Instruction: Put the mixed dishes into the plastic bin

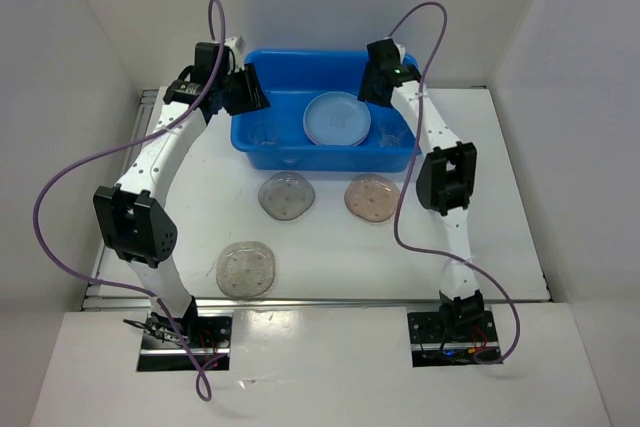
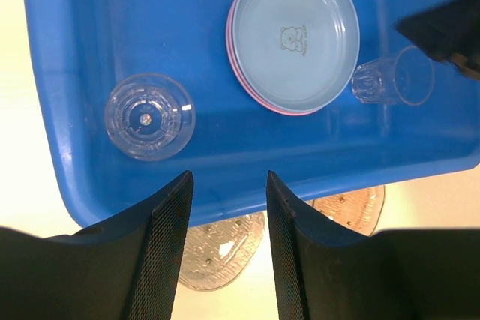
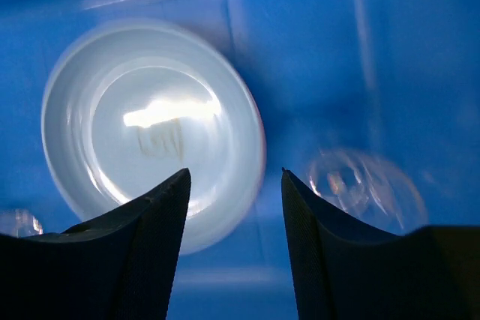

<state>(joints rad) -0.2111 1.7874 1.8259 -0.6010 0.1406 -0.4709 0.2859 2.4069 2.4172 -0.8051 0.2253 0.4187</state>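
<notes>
While both arms hang over the large bright blue rectangular plastic bin (image 1: pixel 320 158) at the far side of the white surface (image 1: pixel 330 257), each gripper is released and empty. The left gripper (image 2: pixel 229 177) is above the bin's left end and the right gripper (image 3: pixel 236 174) above its right half, jaws apart. Inside the bin a flat round light blue plate (image 2: pixel 294 35) lies stacked on a pink plate (image 2: pixel 289 112). A small clear cup (image 2: pixel 150 116) stands upright to their left, and a second clear cup (image 2: pixel 394 80) stands upright to their right. Outside, near the bin's front wall, rest a translucent speckled greyish plate (image 1: pixel 286 195) and a tan speckled plate (image 1: pixel 372 197). Another greyish plate (image 1: pixel 246 269) lies nearer the arm bases.
</notes>
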